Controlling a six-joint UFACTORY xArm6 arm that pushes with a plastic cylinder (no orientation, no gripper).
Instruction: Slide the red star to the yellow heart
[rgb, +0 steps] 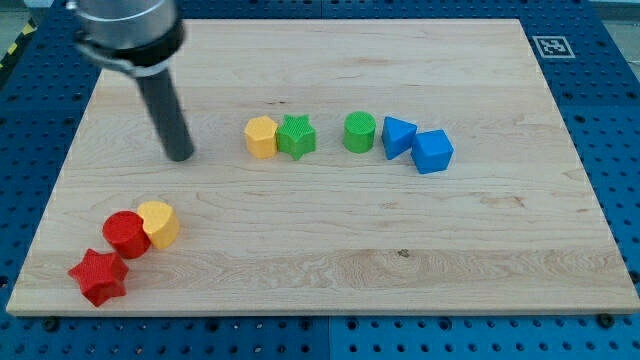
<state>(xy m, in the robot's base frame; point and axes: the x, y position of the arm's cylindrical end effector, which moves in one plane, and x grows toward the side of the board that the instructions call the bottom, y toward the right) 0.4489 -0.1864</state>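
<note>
My tip has no jaws and holds nothing. The red star sits far below-left of it, near the table corner. The yellow heart, maybe, touches the red cylinder between them.

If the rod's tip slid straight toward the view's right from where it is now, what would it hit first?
Probably the yellow block, which touches the green star. My tip sits slightly lower in view, so it may only graze it.

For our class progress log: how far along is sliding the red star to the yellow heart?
Done: nothing. The red star sits at the view's bottom left; a red cylinder lies between it and the yellow heart. In hand: my tip stands well above them. Left: the whole push.
</note>
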